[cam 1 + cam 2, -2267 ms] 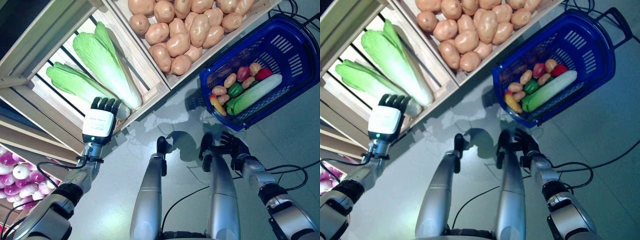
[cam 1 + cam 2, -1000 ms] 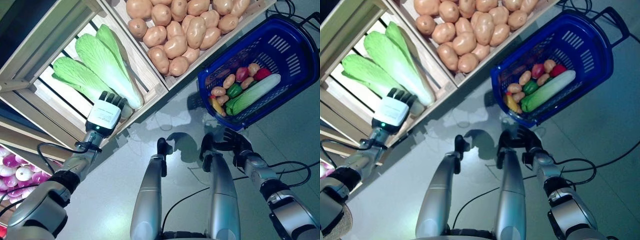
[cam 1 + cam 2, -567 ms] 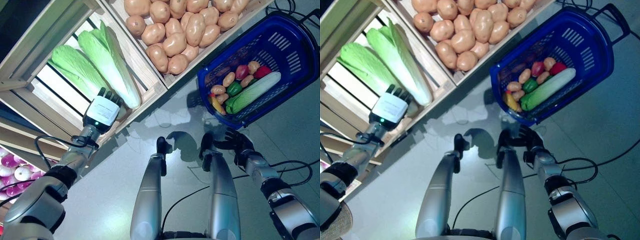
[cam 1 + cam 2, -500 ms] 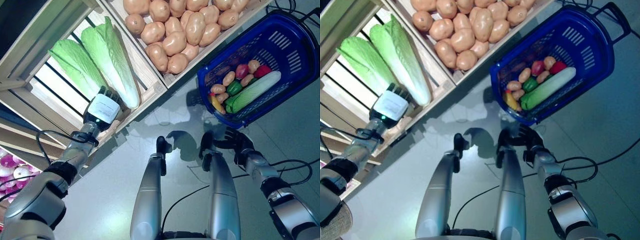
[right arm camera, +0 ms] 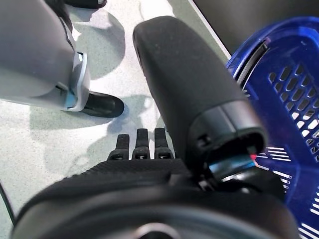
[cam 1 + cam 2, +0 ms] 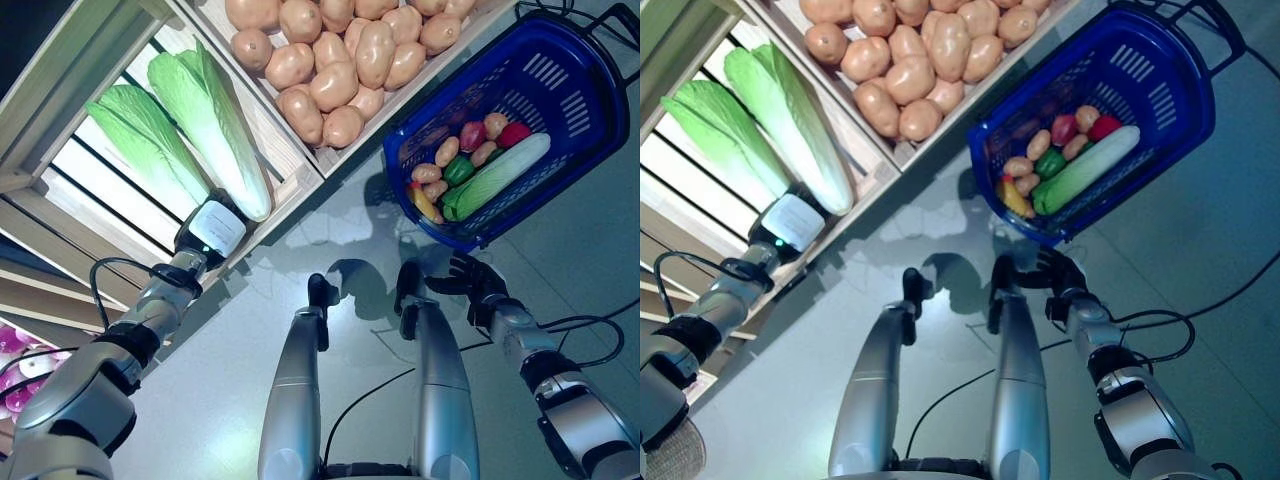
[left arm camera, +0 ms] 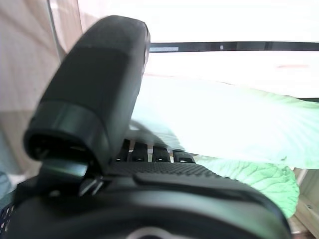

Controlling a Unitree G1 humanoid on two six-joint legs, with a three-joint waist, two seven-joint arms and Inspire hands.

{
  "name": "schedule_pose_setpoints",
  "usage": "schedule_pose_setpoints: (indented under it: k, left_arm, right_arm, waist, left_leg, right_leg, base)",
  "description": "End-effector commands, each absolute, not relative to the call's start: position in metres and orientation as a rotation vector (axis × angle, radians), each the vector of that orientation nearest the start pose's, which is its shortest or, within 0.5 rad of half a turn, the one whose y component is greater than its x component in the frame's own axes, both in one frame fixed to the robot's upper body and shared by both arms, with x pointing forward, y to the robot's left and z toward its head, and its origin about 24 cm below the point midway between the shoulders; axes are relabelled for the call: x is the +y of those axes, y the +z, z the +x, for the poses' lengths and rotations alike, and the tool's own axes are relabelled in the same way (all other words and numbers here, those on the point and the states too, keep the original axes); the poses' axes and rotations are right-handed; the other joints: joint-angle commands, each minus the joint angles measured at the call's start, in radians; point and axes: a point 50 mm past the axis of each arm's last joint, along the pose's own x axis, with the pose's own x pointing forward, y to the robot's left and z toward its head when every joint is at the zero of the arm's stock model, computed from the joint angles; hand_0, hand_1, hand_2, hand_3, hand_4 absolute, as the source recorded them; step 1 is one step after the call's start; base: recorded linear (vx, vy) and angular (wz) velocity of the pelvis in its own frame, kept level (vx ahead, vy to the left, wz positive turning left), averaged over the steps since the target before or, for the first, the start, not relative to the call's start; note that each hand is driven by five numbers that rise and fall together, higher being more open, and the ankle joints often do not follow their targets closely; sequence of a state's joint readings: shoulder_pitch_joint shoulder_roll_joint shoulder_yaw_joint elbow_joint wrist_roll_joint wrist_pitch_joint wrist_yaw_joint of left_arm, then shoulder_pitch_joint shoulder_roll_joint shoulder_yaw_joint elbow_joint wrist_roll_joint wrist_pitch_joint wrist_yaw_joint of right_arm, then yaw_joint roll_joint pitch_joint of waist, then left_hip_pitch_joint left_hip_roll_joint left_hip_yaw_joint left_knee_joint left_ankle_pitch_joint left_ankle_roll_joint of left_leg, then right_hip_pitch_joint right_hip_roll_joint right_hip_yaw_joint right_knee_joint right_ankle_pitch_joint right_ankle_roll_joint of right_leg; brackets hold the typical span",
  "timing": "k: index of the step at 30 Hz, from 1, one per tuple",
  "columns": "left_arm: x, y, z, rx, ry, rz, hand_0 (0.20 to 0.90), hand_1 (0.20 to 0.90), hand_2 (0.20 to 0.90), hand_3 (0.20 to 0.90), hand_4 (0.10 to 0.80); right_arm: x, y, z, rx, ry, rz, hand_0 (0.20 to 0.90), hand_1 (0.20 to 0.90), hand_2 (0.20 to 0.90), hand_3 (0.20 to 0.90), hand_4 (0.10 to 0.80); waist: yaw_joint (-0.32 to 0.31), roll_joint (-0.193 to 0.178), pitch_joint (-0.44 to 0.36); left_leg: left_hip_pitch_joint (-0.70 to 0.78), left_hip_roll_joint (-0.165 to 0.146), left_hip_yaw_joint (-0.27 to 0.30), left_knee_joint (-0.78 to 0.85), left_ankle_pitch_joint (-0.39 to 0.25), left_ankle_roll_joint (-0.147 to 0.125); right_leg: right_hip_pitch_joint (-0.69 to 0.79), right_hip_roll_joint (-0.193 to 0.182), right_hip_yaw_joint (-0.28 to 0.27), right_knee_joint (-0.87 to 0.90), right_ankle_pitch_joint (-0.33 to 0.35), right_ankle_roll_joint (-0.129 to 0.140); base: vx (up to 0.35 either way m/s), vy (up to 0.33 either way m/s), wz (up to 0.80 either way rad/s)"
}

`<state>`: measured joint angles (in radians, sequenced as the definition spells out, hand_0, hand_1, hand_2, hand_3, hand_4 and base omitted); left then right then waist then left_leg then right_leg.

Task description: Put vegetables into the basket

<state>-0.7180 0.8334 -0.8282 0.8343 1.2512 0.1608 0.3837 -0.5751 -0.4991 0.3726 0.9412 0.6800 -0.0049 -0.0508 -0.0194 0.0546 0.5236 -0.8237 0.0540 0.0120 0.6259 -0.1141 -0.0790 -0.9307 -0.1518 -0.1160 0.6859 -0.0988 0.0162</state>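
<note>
Two pale green cabbages [image 6: 205, 130] lie in a light wooden crate [image 6: 120, 190] at upper left, beside tan potatoes [image 6: 340, 50]. The slotted basket [image 6: 560, 80] at upper right is deep blue, holding red, green and yellow vegetables [image 6: 470, 165].

- A pale grey speckled floor [image 6: 250, 330] fills the near and right side, glossy with soft reflections.
- Light wooden slatted crates [image 6: 290, 185] run along the far left, brightly lit from behind.

Both arms are silver-grey with black bands at the joints. The left hand [image 6: 212, 228], at centre left of the frame, is dark with a white plate on its back bearing a small green light. The right hand [image 6: 470, 285], just right of centre, is all black, with a finely textured palm and a smooth rounded thumb.
</note>
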Motion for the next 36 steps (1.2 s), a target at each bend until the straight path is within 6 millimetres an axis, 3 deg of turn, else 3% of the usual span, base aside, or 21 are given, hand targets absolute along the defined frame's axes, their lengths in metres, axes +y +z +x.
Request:
schedule_pose_setpoints:
  k: [1, 10, 17, 24, 32, 36]
  left_arm:
    - [0.292, 0.102, 0.345, -0.118, 0.041, 2.461, 0.3, 0.3, 0.3, 0.3, 0.4]
    - [0.293, 0.115, 0.347, -0.119, 0.149, 2.43, 0.3, 0.3, 0.3, 0.3, 0.4]
    - [0.306, 0.126, 0.346, -0.084, 0.391, 2.215, 0.3, 0.3, 0.3, 0.3, 0.4]
    - [0.312, 0.121, 0.339, -0.143, 0.564, 2.002, 0.3, 0.3, 0.3, 0.3, 0.4]
    - [0.299, 0.133, 0.34, -0.351, 0.706, 1.71, 0.3, 0.3, 0.3, 0.3, 0.4]
    - [0.284, 0.132, 0.34, -0.404, 0.714, 1.471, 0.3, 0.3, 0.3, 0.3, 0.4]
  right_arm:
    - [-0.252, 0.021, 0.331, 0.353, -0.114, -0.017, 0.9, 0.9, 0.9, 0.9, 0.8]
    - [-0.254, 0.019, 0.329, 0.35, -0.123, -0.011, 0.9, 0.9, 0.9, 0.9, 0.8]
    - [-0.25, 0.015, 0.327, 0.347, -0.117, 0.008, 0.9, 0.9, 0.9, 0.9, 0.8]
    - [-0.242, 0.008, 0.325, 0.365, -0.11, 0.018, 0.9, 0.9, 0.9, 0.9, 0.8]
    - [-0.237, -0.002, 0.32, 0.371, -0.123, 0.031, 0.9, 0.9, 0.9, 0.9, 0.8]
    - [-0.231, -0.008, 0.316, 0.376, -0.133, 0.043, 0.9, 0.9, 0.9, 0.9, 0.8]
  waist:
    - [-0.004, 0.018, -0.004]
    - [-0.001, 0.012, -0.004]
    - [0.004, 0.003, -0.004]
    - [0.007, -0.007, -0.004]
    - [0.018, -0.015, -0.004]
    - [0.033, -0.02, -0.004]
  left_leg:
    - [-0.045, -0.016, 0.076, -0.037, 0.06, 0.021]
    - [-0.04, -0.018, 0.071, -0.037, 0.057, 0.024]
    - [-0.035, -0.017, 0.064, -0.046, 0.064, 0.023]
    - [0.013, -0.024, 0.047, -0.118, 0.103, 0.012]
    - [0.098, -0.038, 0.028, -0.253, 0.166, -0.003]
    - [0.178, -0.049, 0.009, -0.349, 0.193, -0.006]
  right_leg:
    - [0.051, 0.007, -0.008, -0.009, -0.004, 0.025]
    - [0.059, 0.013, -0.009, -0.009, -0.008, 0.024]
    - [0.067, 0.014, -0.012, -0.017, -0.002, 0.026]
    - [0.115, 0.031, -0.005, -0.095, 0.028, 0.036]
    - [0.219, 0.029, -0.023, -0.258, 0.08, 0.053]
    - [0.308, 0.017, -0.044, -0.359, 0.104, 0.065]
  base:
    - [0.0, 0.0, 0.0]
    - [0.0, 0.0, 0.0]
    - [0.001, -0.014, 0.0]
    - [0.007, -0.021, 0.0]
    - [0.008, -0.012, -0.01]
    - [-0.001, -0.035, 0.02]
